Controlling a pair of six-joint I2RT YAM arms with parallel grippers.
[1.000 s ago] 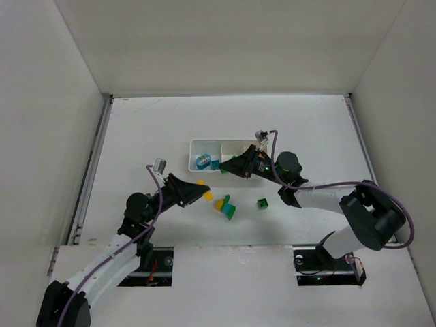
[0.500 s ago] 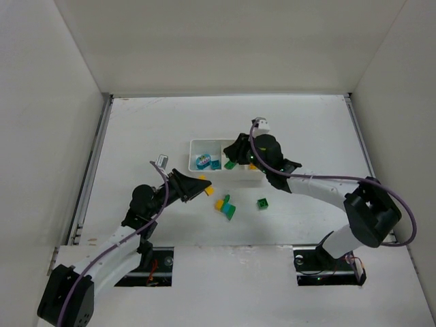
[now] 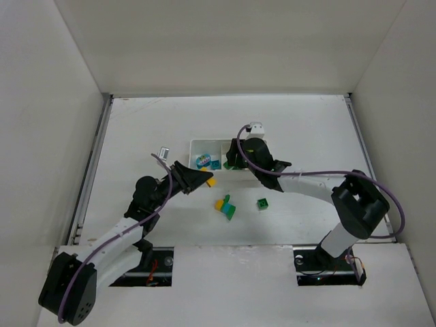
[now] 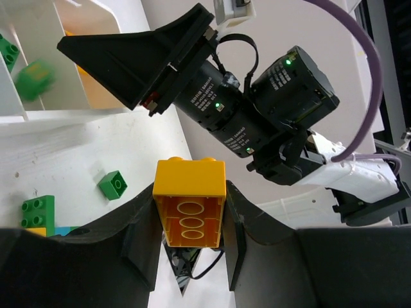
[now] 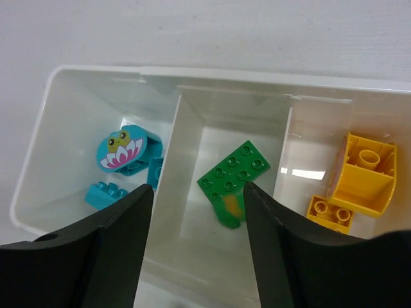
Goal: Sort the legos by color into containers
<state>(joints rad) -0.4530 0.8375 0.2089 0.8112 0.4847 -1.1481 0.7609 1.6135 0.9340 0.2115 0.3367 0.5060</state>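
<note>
My left gripper (image 3: 204, 178) is shut on a yellow brick (image 3: 212, 182), held above the table just in front of the white three-compartment tray (image 3: 204, 142); the left wrist view shows the yellow brick (image 4: 189, 202) clamped between both fingers. My right gripper (image 5: 196, 189) is open and empty above the tray's (image 5: 96, 70) middle compartment. That compartment holds a green plate (image 5: 234, 172) and a blurred green piece (image 5: 228, 210). Teal bricks (image 5: 122, 151) lie in the left compartment, yellow bricks (image 5: 363, 173) in the right.
A stuck-together yellow, teal and green cluster (image 3: 225, 206) and a single green brick (image 3: 262, 203) lie on the table in front of the tray. The right arm (image 4: 257, 109) reaches over the tray close to my left gripper. White walls enclose the table.
My right gripper swung over the tray's middle compartment and opened; the green piece it carried now lies there. My left gripper moved toward the tray with the yellow brick.
</note>
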